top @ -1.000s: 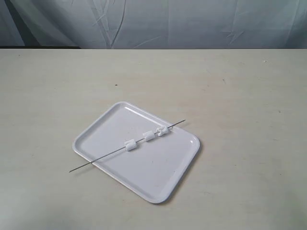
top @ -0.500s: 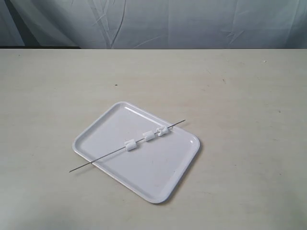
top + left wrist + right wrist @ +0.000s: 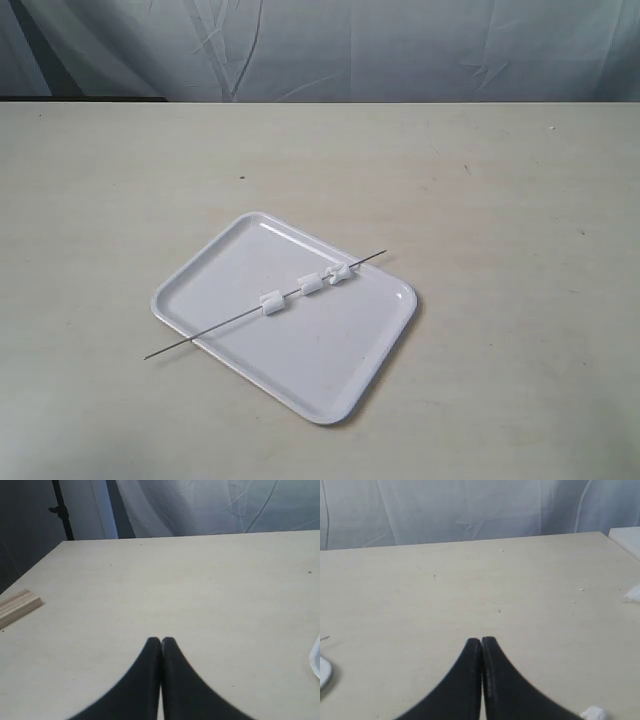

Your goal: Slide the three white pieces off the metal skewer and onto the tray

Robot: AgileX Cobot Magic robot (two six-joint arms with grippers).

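In the exterior view the white tray (image 3: 240, 260) lies on the table, slightly left of centre. The thin metal skewer (image 3: 215, 331) rests diagonally across it, its lower end jutting past the tray's left rim. Three white pieces are threaded on it: one (image 3: 271, 302) near the middle, another (image 3: 312, 284) farther up, the third (image 3: 340, 272) close to the upper tip. Neither arm shows in the exterior view. My left gripper (image 3: 161, 639) is shut on nothing over bare table, with a sliver of the tray (image 3: 316, 656) at the frame's edge. My right gripper (image 3: 481, 639) is also shut and empty.
A wooden block (image 3: 17, 606) lies near the table's edge in the left wrist view. The right wrist view shows a white box (image 3: 626, 539) at the table's far corner, small white scraps (image 3: 632, 594) and a white lump (image 3: 594, 713) beside the gripper. A grey curtain hangs behind the table.
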